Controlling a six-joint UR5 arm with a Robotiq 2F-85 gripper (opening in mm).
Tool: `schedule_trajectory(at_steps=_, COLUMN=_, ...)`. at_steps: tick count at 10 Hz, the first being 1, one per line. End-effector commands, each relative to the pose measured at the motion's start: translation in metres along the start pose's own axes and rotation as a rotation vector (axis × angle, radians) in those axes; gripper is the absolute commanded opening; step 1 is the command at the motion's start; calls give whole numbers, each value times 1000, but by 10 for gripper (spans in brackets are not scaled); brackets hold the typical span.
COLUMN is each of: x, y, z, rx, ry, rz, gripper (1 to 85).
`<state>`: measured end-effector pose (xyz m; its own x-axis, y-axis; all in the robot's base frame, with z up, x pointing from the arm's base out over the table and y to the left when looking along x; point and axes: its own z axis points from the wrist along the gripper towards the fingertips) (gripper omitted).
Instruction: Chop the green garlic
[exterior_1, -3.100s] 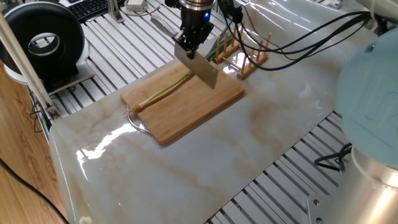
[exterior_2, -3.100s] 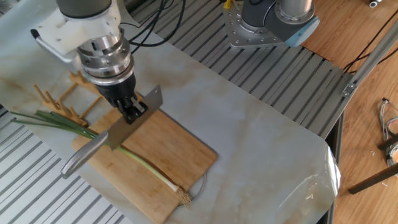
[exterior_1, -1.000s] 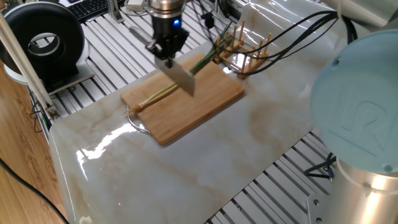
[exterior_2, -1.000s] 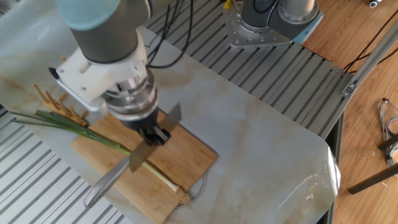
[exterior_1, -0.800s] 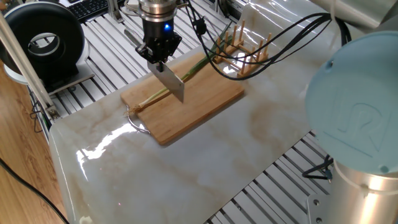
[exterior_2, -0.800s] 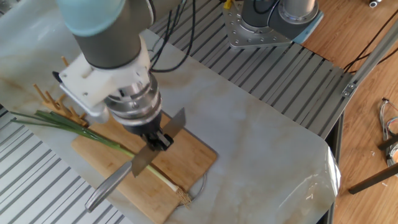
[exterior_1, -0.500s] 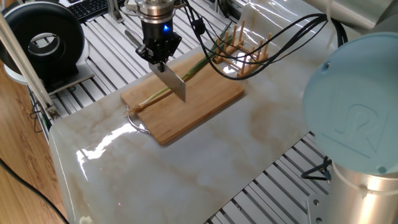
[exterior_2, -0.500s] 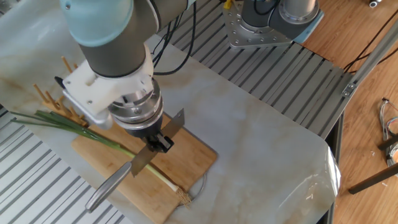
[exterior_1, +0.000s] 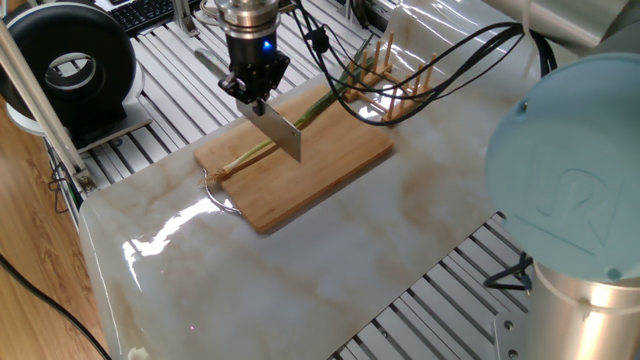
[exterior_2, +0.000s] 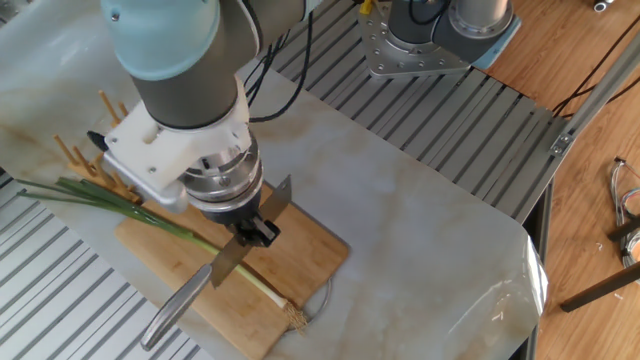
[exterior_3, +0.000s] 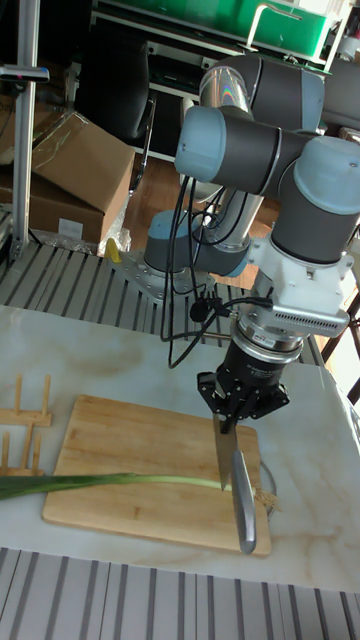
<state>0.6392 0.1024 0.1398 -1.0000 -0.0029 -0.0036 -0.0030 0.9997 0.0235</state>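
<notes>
Opposite oblique overheads, perhaps front-level, sharing board (exterior_1: 300, 170)

Bright even indoor light, strong white glare patches on the glossy pale marble-patterned tabletop (exterior_1: 170, 235), soft faint shadows on the rectangular bamboo cutting board (exterior_1: 330, 165), large pale-blue robot arm joint (exterior_1: 570, 190) close and blurred, tall view sharper with darker background.

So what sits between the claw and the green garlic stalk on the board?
Only the steel knife the claw grips; its blade crosses the pale-to-green garlic stalk, in the other fixed view.

Marble-look table (exterior_1: 420, 210): wooden board (exterior_1: 330, 170), wooden peg rack (exterior_1: 400, 85).
</notes>
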Motion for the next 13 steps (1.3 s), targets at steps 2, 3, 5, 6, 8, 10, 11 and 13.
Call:
schedule_trajectory(at_steps=2, x=-16, y=39, z=0, rx=-43, ry=-29, rz=70, gripper=13)
schedule_trajectory(at_steps=3, x=-19, y=46, z=2, rx=-46, ry=-35, rz=83, gripper=13)
schedule_trajectory(at_steps=5, x=-21, y=67, z=8, rx=-63, ry=-52, rz=116, gripper=13)
schedule_trajectory(at_steps=6, x=-23, y=70, z=13, rx=-65, ry=-55, rz=125, gripper=13)
schedule_trajectory(at_steps=8, x=-21, y=66, z=17, rx=-62, ry=-42, rz=138, gripper=13)
schedule_trajectory(at_steps=10, x=-17, y=64, z=23, rx=-110, ry=-27, rz=164, gripper=13)
schedule_trajectory(at_steps=11, x=-17, y=58, z=25, rx=-87, ry=-29, rz=160, gripper=13)
schedule_trajectory(at_steps=13, x=-21, y=63, z=26, rx=-76, ry=-41, rz=169, gripper=13)
